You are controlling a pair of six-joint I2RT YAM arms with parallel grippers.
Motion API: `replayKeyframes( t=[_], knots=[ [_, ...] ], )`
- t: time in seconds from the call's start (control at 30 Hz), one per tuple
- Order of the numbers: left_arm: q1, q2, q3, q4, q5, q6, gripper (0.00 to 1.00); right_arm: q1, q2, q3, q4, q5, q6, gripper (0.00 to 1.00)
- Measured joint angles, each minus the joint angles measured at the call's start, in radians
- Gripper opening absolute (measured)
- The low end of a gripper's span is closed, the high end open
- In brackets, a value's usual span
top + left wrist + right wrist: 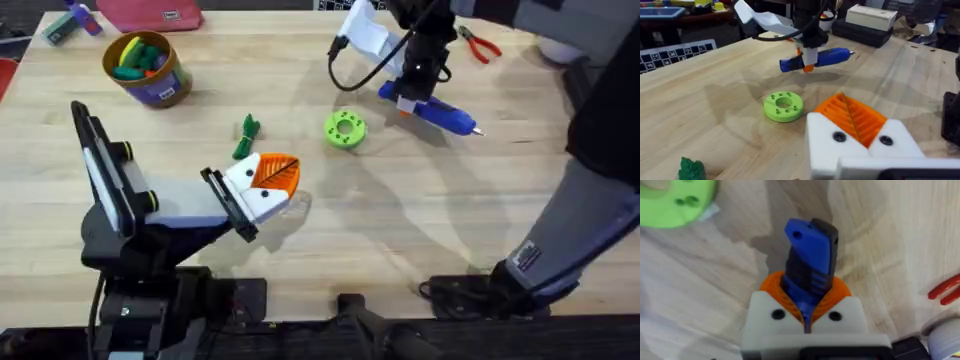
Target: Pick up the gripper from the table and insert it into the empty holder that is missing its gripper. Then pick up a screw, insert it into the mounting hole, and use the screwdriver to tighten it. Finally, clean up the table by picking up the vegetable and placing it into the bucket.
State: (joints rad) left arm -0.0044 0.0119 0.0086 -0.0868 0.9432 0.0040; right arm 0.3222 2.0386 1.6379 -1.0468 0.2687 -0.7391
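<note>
Pale wooden table (420, 240) bearing bucket (147, 68), vegetable (246, 136), green disc (345, 129), pliers (481, 45).

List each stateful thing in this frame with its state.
Screwdriver: gripped by the right end effector, near the table.
Left end effector: shut, nothing held.
Vegetable: lying on the table, outside the bucket.
Bucket: upright, toys inside.
Green disc: flat on the table.

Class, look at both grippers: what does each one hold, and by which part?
The right gripper grips the screwdriver near its blunt rear end; the left gripper holds nothing.
</note>
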Motion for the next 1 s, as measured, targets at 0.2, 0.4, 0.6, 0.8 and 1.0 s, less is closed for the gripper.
replayKeyframes(
  t=[0.2, 0.4, 0.6, 0.8, 1.0],
  knots=[
    [0.000, 0.000, 0.000, 0.000, 0.000, 0.000, 0.008, -0.057, 0.014, 0.000, 0.035, -0.024, -0.002, 0.031],
    [0.000, 0.000, 0.000, 0.000, 0.000, 0.001, 0.008, -0.073, 0.014, 0.002, 0.039, -0.030, -0.005, 0.718],
    [0.000, 0.000, 0.000, 0.000, 0.000, 0.003, 0.008, -0.073, 0.014, 0.002, 0.041, -0.030, -0.006, 0.992],
    [0.000, 0.000, 0.000, 0.000, 0.000, 0.011, 0.372, -0.072, 0.010, 0.003, 0.052, -0.035, 0.053, 0.994],
    [0.000, 0.000, 0.000, 0.000, 0.002, 0.010, 0.990, -0.064, -0.111, 0.003, 0.051, -0.123, 0.156, 0.994]
  ],
)
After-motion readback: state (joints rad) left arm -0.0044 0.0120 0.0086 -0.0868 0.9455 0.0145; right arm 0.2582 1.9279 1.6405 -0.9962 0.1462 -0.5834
